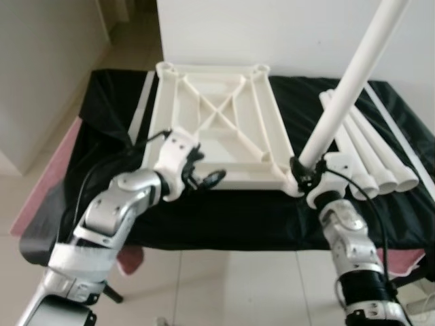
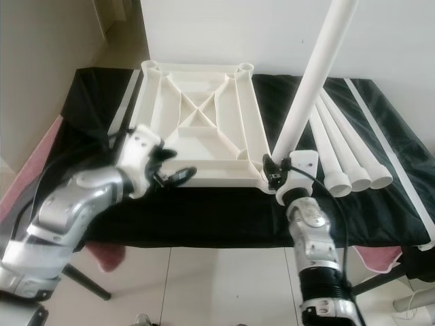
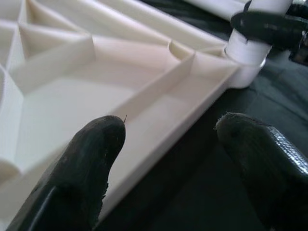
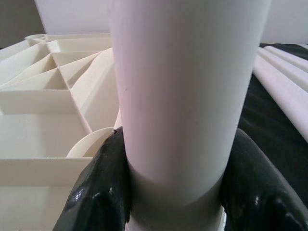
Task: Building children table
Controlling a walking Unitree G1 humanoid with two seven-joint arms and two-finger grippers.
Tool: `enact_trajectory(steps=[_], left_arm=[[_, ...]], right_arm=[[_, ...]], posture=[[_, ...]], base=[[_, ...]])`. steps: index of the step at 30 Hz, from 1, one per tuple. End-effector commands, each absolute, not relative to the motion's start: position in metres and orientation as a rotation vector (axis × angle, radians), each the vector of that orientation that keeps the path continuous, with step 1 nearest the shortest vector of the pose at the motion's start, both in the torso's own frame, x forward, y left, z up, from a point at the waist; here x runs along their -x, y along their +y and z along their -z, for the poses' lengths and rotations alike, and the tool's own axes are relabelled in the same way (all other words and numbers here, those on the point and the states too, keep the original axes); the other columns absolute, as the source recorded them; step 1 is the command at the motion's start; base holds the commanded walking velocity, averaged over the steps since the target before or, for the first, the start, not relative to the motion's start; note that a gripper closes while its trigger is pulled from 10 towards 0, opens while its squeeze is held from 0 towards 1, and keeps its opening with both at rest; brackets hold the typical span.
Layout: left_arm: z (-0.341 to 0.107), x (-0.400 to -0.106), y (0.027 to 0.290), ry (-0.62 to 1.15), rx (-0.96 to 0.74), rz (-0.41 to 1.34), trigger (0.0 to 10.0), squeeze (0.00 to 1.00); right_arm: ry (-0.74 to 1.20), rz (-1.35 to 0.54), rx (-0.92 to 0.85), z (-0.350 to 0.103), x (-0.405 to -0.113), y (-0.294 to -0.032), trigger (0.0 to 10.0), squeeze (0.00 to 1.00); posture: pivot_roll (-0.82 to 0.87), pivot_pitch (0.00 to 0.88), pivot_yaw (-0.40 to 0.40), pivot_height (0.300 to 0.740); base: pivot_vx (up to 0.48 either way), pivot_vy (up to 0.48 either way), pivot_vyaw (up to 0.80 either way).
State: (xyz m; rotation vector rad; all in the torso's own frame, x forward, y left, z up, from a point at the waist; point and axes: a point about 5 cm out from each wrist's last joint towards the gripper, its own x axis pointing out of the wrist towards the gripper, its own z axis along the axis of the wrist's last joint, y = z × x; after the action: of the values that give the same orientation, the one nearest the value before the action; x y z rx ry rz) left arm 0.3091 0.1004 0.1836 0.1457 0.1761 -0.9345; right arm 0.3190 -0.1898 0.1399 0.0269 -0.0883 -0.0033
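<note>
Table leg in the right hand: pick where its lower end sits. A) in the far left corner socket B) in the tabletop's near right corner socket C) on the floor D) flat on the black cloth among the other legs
B: the right hand clamps the table leg just above the near right corner socket of the upturned tabletop.

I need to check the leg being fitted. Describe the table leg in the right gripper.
The table leg is a long, smooth white tube, plastic by its look. It stands tilted, with its top leaning away to the right and its lower end at the near right corner socket of the upturned tabletop. The right gripper clamps it near the base.
</note>
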Motion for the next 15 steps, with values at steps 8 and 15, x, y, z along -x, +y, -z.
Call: enact_trajectory(steps=[8, 15], left_arm=[[-0.177, -0.298, 0.099, 0.189, -0.096, 0.985, 10.0, 0.00], [-0.179, -0.299, 0.096, 0.173, -0.085, 0.974, 10.0, 0.00]], right_arm=[[-0.028, 0.336, -0.092, -0.117, -0.292, -0.176, 10.0, 0.00], [-0.040, 0.380, -0.113, -0.116, -0.285, -0.172, 10.0, 0.00]], posture=[[-0.06, 0.036, -0.006, 0.740], [-0.06, 0.021, -0.001, 0.740]], base=[[0.000, 0.000, 0.00], [0.000, 0.000, 0.00]])
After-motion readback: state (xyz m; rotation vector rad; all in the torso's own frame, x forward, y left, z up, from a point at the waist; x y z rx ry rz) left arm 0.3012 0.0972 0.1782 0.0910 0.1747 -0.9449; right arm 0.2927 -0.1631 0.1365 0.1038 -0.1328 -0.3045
